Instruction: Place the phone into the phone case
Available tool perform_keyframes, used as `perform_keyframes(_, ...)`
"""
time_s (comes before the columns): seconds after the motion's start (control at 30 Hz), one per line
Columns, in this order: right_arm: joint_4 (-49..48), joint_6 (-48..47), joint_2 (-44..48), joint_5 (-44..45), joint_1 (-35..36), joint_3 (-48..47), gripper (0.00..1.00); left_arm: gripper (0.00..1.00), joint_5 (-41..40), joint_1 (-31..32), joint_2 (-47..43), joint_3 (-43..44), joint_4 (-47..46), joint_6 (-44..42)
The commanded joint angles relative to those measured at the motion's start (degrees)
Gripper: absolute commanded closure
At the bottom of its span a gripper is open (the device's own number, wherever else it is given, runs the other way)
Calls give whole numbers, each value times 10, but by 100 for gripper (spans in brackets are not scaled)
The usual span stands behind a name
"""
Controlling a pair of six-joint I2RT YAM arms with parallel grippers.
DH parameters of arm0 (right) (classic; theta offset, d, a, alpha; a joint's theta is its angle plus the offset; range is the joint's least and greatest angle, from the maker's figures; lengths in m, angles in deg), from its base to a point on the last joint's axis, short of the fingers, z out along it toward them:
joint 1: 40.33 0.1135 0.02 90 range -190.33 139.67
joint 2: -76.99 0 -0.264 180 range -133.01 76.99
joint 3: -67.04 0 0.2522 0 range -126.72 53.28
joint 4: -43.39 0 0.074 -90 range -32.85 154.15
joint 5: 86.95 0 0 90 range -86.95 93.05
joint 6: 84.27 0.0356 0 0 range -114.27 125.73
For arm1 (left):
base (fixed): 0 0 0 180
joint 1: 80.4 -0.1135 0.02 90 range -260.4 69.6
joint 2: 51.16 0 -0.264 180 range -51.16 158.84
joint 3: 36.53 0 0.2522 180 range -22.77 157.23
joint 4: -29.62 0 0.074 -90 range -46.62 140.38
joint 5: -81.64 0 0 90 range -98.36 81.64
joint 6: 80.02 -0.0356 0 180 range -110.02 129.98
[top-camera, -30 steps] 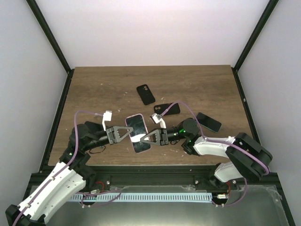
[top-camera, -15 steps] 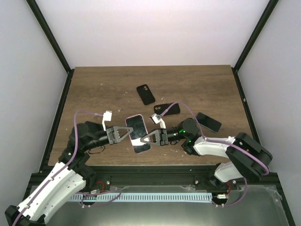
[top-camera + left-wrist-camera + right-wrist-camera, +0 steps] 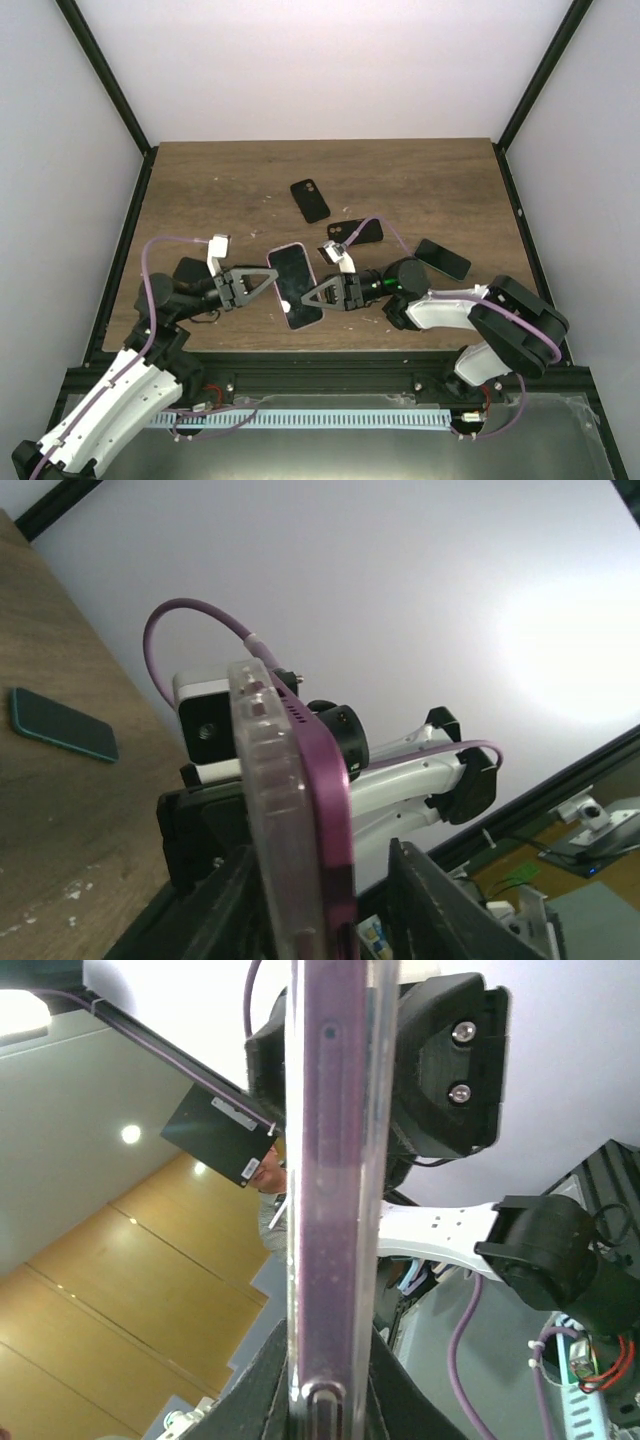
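Since one second ago, the left arm has drawn its elbow back toward the left edge, the right arm has risen a little higher, and the phone between them has turned only slightly.

The phone lies with its screen up above the near middle of the table, with one arm at each long side. The left gripper has its jaws a little spread around the left edge. In the left wrist view, one finger is against the shell and the other stands apart from it. The right gripper is pressed together on the phone's right edge.

The top view shows only a pale rim around the screen. The wrist views show it edge-on: the phone case is a clear shell lying along the phone's purple side. Whether the phone is fully seated in it, I cannot tell.

There are four other flat things on the table. One black cover is far back, a second black cover is nearer, one dark slab is to the right, and one dark thing is partly hidden under the left arm. The left wrist view shows the slab's rim to be teal.
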Motion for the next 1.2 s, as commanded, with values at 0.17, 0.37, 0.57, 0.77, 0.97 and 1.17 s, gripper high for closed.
perform_keyframes(0.17,-52,5,14,0,9,-3,83,100,0,-2,10,0,-31,5)
perform_keyframes(0.37,9,-28,40,9,9,1,77,100,-16,-1,3,27,56,-31)
perform_keyframes(0.57,93,-72,77,28,9,-5,89,96,-22,-1,3,56,118,-56)
perform_keyframes(0.77,166,-113,106,44,9,-14,97,93,-14,-1,13,74,143,-64)
perform_keyframes(0.97,257,-158,146,103,9,-33,99,54,-17,-1,15,77,160,-59)
perform_keyframes(1.17,323,-194,174,186,9,-49,99,39,8,-2,10,24,93,-3)
